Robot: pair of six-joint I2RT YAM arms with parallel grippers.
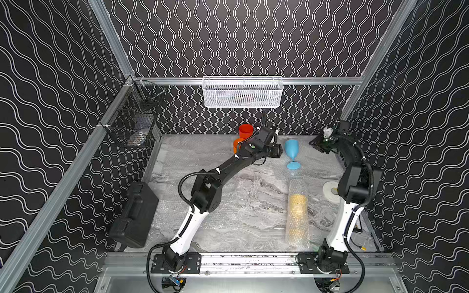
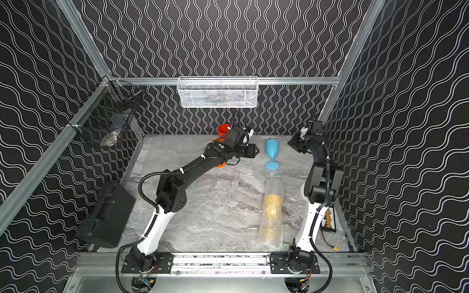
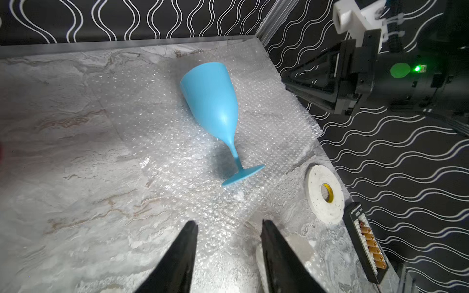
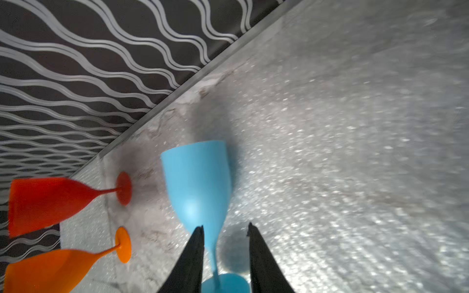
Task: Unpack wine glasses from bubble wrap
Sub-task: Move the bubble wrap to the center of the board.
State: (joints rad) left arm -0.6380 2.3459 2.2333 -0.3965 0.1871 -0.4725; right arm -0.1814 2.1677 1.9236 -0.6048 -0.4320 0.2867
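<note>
While three of the four glasses are out of their wrap, one is not, so I judge the job about three-quarters done. Red glass (image 4: 50, 203) and orange glass (image 4: 50, 271) stand upright, side by side, at the far edge of the bench (image 1: 228, 197), left of centre. Blue glass (image 3: 213, 101) is bare too, and appears to lie on its side on a flat sheet of bubble wrap (image 3: 266, 126) at far right, foot toward the near side. Left to do: yellow glass (image 1: 297, 205), enclosed in a long tube of bubble wrap (image 1: 297, 236) lying at near right; the blue one may also want standing up. Left claw (image 3: 228, 221): fingers spread, nothing between them, just left of the blue glass, pointing at it. Right claw (image 4: 225, 225): fingers apart, empty, to the right of the same glass and clear of it; the stem shows through the gap in the right wrist view, but beyond the tips. Yellow glass lies well apart from both claws.
</note>
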